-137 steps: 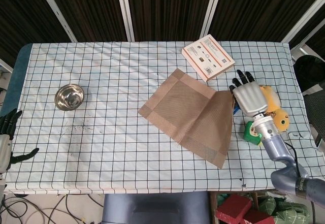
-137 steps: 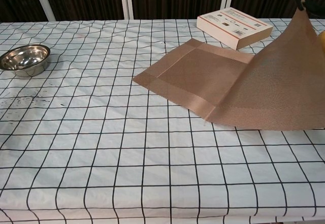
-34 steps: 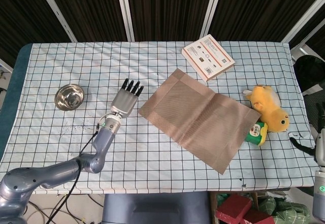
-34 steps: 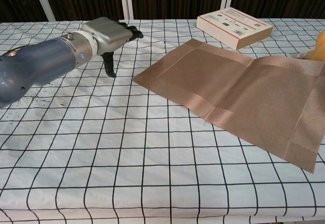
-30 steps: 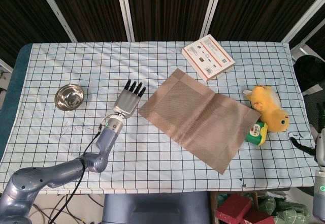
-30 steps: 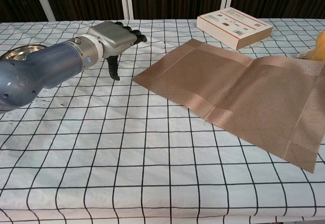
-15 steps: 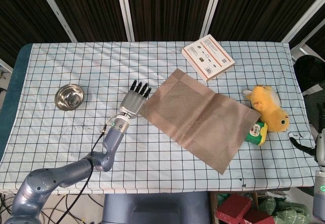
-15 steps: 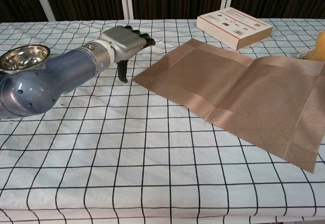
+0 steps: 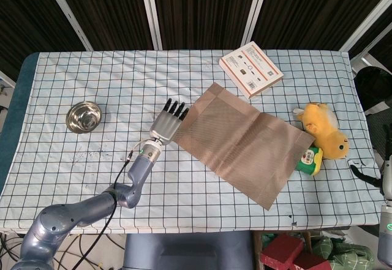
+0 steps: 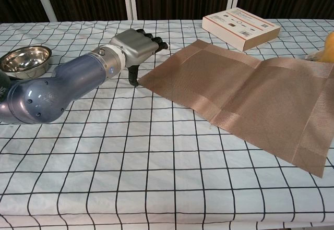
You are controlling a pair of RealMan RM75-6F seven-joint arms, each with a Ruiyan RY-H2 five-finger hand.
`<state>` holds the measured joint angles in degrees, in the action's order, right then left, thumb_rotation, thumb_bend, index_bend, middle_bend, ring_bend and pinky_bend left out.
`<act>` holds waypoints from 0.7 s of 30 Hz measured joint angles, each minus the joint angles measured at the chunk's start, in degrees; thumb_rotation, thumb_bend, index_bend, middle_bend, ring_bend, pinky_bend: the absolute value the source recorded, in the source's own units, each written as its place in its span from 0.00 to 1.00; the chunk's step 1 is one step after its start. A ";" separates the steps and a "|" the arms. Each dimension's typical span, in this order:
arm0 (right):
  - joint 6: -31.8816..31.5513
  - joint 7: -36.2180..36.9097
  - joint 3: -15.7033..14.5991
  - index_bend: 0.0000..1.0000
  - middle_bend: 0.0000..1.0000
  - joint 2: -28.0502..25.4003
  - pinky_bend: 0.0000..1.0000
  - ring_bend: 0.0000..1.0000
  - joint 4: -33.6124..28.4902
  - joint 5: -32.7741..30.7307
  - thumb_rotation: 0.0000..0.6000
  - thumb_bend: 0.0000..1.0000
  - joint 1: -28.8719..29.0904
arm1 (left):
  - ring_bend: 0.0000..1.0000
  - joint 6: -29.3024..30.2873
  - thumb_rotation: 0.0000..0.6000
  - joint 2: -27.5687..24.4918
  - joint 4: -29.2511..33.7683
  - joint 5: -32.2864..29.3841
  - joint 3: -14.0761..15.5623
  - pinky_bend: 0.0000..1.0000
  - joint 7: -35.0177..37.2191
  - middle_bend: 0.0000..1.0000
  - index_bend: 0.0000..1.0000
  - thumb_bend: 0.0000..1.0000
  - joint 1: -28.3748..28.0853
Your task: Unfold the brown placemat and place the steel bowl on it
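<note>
Two halves of the brown placemat now lie open and flat on the checked tablecloth, a crease running across the middle. The left hand reaches to the mat's near left corner, fingers spread and grasping nothing, thumb pointing down beside the edge, probably to straighten or steady it. Well off to the left sits the steel bowl, untouched, not yet on the mat. Of the right hand I see almost nothing, so I cannot tell its fingers' state.
</note>
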<state>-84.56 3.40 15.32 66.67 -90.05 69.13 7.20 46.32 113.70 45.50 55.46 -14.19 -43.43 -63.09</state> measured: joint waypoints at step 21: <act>0.89 0.40 0.28 0.00 0.00 -0.10 0.16 0.00 -0.55 -0.45 1.00 0.08 -0.05 | 0.00 -0.35 1.00 -1.63 2.11 0.94 0.59 0.00 0.60 0.02 0.03 0.07 1.09</act>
<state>-83.67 3.80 15.60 66.56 -90.60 68.69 7.15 45.97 112.07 47.61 56.39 -13.60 -42.83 -62.00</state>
